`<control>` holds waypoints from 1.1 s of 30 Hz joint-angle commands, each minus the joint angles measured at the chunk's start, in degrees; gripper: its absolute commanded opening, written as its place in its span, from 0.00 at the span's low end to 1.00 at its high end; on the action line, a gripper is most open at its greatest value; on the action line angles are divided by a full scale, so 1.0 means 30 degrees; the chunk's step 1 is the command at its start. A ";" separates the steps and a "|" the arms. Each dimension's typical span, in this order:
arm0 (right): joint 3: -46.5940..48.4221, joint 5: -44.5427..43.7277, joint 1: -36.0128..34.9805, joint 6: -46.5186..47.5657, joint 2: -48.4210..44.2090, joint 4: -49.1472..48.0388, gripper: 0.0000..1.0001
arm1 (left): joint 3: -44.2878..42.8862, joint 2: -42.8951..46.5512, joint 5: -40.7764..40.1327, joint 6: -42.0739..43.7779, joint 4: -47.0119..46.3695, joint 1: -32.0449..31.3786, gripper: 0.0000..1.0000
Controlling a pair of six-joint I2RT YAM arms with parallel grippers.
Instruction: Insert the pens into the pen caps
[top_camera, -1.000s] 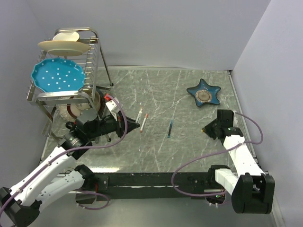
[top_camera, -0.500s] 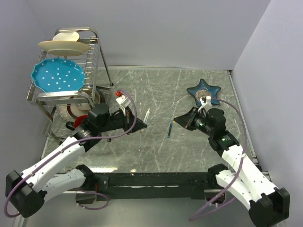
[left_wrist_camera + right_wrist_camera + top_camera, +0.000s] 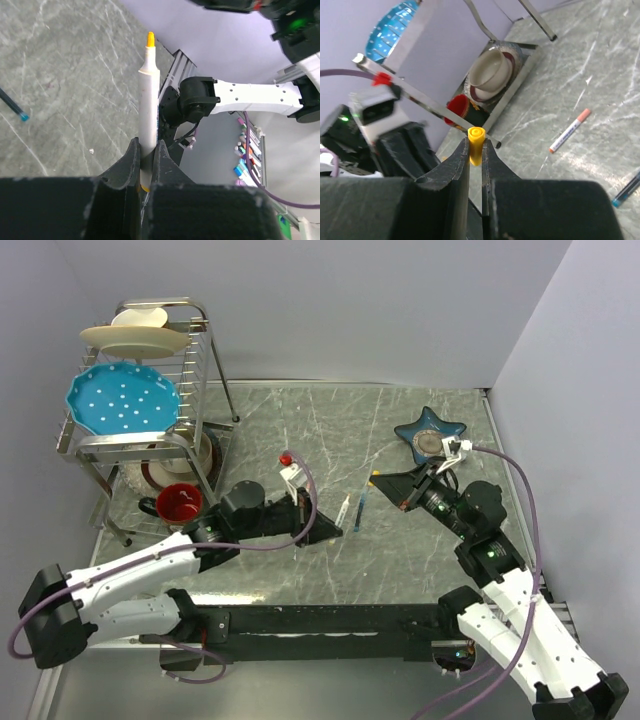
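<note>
pen (image 3: 149, 107) base in left claw (image 3: 148, 146)

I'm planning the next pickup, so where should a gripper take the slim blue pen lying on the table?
Take the slim blue pen at mid-barrel, probably from straight above, fingers closing across its thin width. It lies flat on the grey marble table, so only its sides are reachable, and a middle hold leaves both ends free.
</note>
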State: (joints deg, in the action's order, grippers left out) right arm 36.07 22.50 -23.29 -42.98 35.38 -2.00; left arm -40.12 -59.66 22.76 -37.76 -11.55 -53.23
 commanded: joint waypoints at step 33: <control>-0.0687 0.2197 -0.0118 -0.2256 0.0426 -0.4256 0.00 | -0.0718 -0.0621 -0.1437 0.0223 -0.1335 -0.1357 0.01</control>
State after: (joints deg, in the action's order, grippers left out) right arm 34.92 27.81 -23.31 -48.88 37.28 -10.37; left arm -39.99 -61.06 17.26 -37.89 -13.82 -56.97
